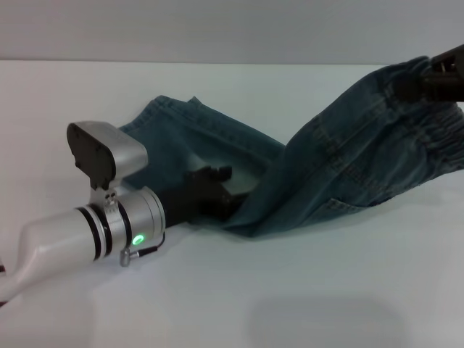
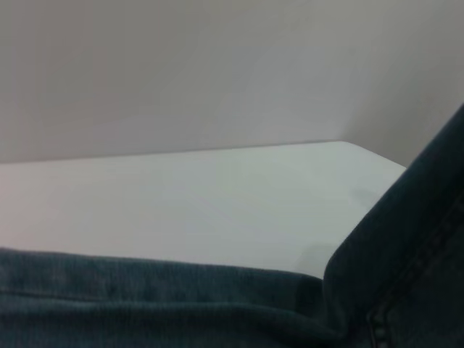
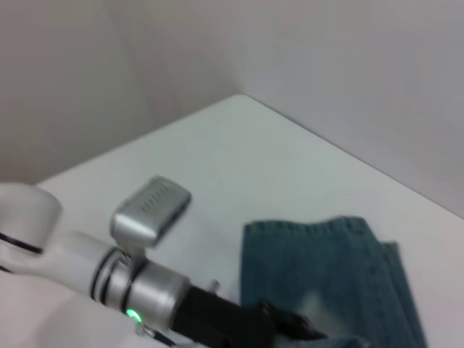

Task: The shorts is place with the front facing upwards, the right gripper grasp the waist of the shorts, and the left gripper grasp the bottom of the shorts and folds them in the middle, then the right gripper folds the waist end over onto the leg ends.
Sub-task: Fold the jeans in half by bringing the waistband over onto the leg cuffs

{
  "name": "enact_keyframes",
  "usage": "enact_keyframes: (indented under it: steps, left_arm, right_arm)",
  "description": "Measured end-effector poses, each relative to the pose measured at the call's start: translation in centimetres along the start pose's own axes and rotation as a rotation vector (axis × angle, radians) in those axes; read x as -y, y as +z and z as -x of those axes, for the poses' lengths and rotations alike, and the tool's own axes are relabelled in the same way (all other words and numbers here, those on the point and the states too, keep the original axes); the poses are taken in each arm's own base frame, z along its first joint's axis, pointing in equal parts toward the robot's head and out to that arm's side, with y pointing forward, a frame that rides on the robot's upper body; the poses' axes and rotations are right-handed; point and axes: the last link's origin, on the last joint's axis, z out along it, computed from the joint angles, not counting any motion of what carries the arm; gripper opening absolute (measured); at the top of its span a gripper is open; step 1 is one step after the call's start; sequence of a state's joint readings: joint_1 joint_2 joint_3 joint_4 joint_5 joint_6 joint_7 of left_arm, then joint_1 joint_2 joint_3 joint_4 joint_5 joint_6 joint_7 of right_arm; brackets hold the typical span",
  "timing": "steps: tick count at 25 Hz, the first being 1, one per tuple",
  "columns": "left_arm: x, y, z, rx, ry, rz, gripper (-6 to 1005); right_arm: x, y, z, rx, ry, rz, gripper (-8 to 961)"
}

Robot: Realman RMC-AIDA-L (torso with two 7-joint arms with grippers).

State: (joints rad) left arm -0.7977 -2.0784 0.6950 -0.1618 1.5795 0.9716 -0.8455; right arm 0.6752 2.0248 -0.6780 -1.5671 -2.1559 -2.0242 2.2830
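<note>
Shorts (image 1: 319, 167) waist raised in clenched right claw (image 1: 435, 76), left claw (image 1: 210, 192) pinning legs, grip unclear

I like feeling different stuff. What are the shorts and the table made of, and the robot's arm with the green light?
The shorts look like washed blue denim: woven cloth, faded patches, stitched seams, soft folds. The table looks smooth, matte white, maybe laminate or plastic; hard to tell. The left pincer is matte black, likely plastic or metal, on a shiny silver wrist that looks like metal.

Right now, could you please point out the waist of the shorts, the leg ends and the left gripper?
waist of the shorts (image 1: 435, 134): head view, on the ruched band.
leg ends (image 3: 312, 228): right wrist view, on the stitched hem.
left gripper (image 1: 214, 175): head view, at its black fingertips.
</note>
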Motion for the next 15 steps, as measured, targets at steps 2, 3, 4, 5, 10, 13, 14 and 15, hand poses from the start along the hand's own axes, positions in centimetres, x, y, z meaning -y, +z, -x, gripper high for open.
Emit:
enact_keyframes:
  steps: [2,3,4,5,10,13,14,15]
  left_arm:
    - [-0.4,0.0,0.4,0.007,-0.013,0.010,821]
    - [-0.7,0.0,0.6,0.009,-0.020,0.018,821]
    - [-1.0,0.0,0.8,0.011,-0.027,0.029,820]
    - [-1.2,0.0,0.9,0.012,-0.030,0.038,820]
    - [-2.3,0.2,1.2,0.008,-0.048,0.077,820]
    - [-3.5,0.4,1.5,0.013,-0.058,0.117,820]
    - [-4.0,0.6,1.6,0.019,-0.058,0.132,820]
    - [-4.4,0.7,1.7,0.023,-0.058,0.144,820]
  right_arm:
    - [-0.1,0.3,0.2,0.022,0.002,0.032,27]
    - [-0.1,0.4,0.2,0.030,0.003,0.042,27]
    - [-0.1,0.5,0.3,0.038,0.005,0.049,27]
    - [0.0,0.7,0.4,0.043,0.006,0.054,27]
    - [0.6,1.6,0.6,0.067,0.011,0.070,28]
    - [0.9,2.5,0.7,0.073,0.013,0.094,28]
    - [1.0,2.9,0.8,0.073,0.013,0.101,28]
    - [1.1,3.4,0.8,0.072,0.012,0.108,28]
